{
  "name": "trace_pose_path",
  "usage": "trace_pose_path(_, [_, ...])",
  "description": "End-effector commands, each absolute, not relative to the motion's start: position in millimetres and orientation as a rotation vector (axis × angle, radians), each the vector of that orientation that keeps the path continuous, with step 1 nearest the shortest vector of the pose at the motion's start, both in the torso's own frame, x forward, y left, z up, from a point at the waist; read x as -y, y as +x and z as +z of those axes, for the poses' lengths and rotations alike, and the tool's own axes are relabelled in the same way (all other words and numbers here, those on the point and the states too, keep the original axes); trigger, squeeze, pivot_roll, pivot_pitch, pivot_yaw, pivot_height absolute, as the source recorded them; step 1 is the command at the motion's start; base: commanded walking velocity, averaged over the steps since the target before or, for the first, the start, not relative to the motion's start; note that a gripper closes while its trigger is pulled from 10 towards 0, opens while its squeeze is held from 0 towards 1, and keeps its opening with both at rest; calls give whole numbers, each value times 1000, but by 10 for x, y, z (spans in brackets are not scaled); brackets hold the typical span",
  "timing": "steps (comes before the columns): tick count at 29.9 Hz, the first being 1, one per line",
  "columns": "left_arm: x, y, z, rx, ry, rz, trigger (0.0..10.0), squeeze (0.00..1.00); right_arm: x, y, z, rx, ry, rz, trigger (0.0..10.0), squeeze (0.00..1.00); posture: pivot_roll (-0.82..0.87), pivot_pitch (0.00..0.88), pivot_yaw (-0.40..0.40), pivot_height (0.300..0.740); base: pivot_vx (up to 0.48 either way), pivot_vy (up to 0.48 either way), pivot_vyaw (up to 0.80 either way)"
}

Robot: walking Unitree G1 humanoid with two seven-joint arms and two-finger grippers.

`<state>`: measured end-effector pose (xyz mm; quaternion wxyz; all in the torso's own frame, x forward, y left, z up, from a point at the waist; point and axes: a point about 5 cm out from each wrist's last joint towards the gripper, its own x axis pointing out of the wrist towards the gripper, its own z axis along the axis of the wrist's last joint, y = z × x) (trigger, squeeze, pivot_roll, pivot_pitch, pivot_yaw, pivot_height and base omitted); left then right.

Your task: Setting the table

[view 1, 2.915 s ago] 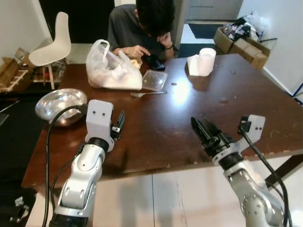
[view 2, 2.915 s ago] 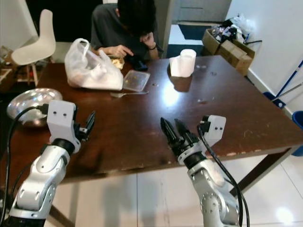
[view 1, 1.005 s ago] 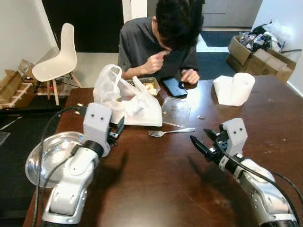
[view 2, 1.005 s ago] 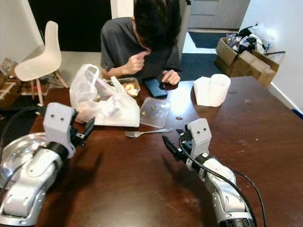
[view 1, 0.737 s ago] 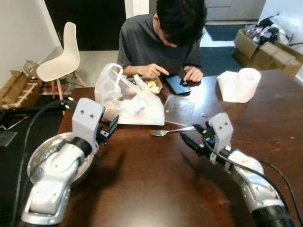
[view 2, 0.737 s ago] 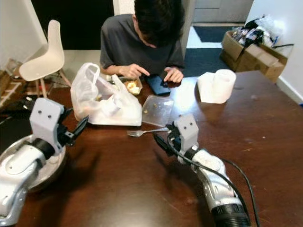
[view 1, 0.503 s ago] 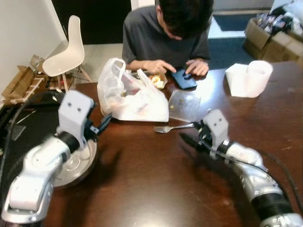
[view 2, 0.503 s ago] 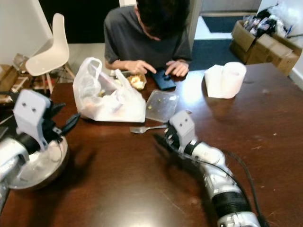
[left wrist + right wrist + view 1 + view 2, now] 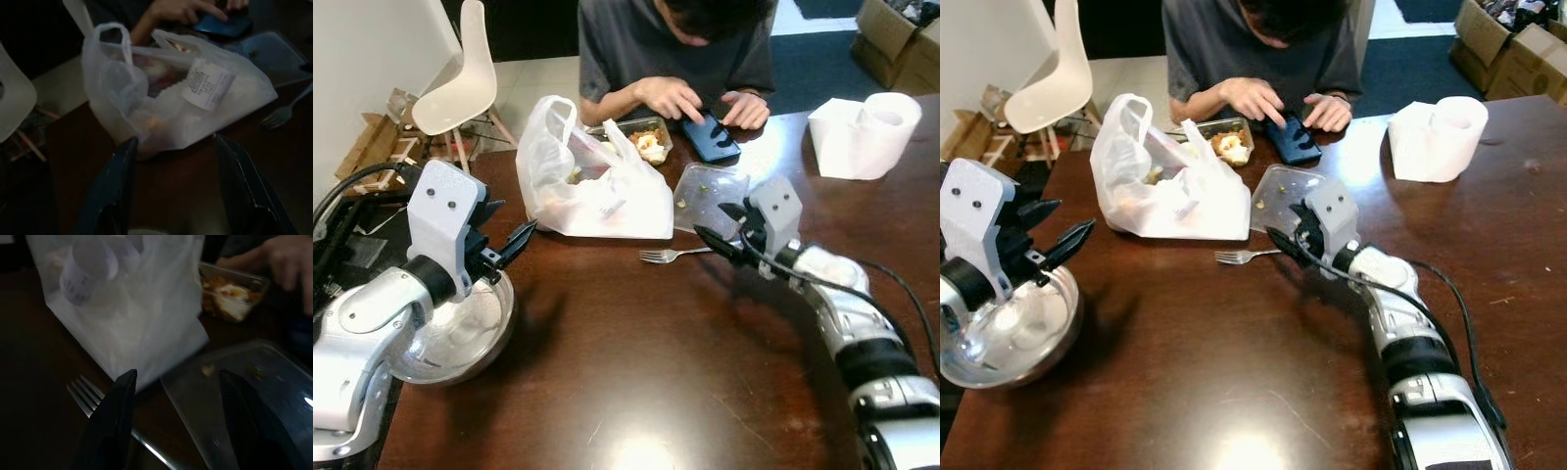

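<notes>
A: Any writing legible?
B: A white paper receipt [image 9: 204, 88] inside the plastic bag [image 9: 592, 186] carries a small printed block, too blurred to read. Nothing else with text.

A: Containers?
B: The bag is thin, translucent white, crumpled, handles up, with pale packed food inside. Behind it a clear plastic food tray [image 9: 644, 142] holds yellowish food. A clear flat lid [image 9: 708, 199] with a few crumbs lies just beside the bag. A round, shiny metal bowl [image 9: 460, 333] sits at the table's left edge; it looks empty.

A: Task item?
B: A metal fork [image 9: 674, 256] lies flat on the dark brown wooden table [image 9: 636, 382], tines toward the bag, just in front of the lid.

A: Grippers?
B: Right gripper [image 9: 717, 240] hovers low over the fork's handle end, by the lid's near edge, black fingers spread apart, holding nothing. Left gripper [image 9: 509, 245] hangs above the bowl's rim, pointing at the bag, fingers spread wide, empty.

A: Surroundings?
B: A person in a grey shirt [image 9: 675, 44] sits opposite, a hand [image 9: 674, 96] on a dark phone [image 9: 711, 137]. A white paper roll [image 9: 867, 135] stands at the far right; a white moulded chair [image 9: 460, 83] stands off the table's left corner.
</notes>
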<state>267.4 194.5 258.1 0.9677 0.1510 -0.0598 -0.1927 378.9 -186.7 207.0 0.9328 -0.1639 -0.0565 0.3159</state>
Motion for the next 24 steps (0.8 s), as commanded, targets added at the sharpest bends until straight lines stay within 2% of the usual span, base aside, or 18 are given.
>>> trace_pose_path(1, [-2012,2641,2562,93,310,-375,10000,0,1825,3789,1995,96,-328,668,10000,0,197,156,255,740,0,0,0])
trace_pose_path(9, [-2097,2544,2600,84,325,-327,10000,0,1767,3874,1921,12,-312,692,10000,0,241,161,227,740,0,0,0])
trace_pose_path(12, [-2137,2461,2605,69,326,-303,10000,0,1854,3922,1828,-90,-340,622,10000,0,261,172,213,740,0,0,0])
trace_pose_path(16, [-2142,2446,2603,66,325,-299,10000,0,1898,3918,1776,-133,-353,603,10000,0,261,174,211,740,0,0,0])
trace_pose_path(24, [-2130,2447,2590,57,314,-295,10000,0,2028,3838,1623,-253,-417,665,10000,0,246,187,206,740,0,0,0])
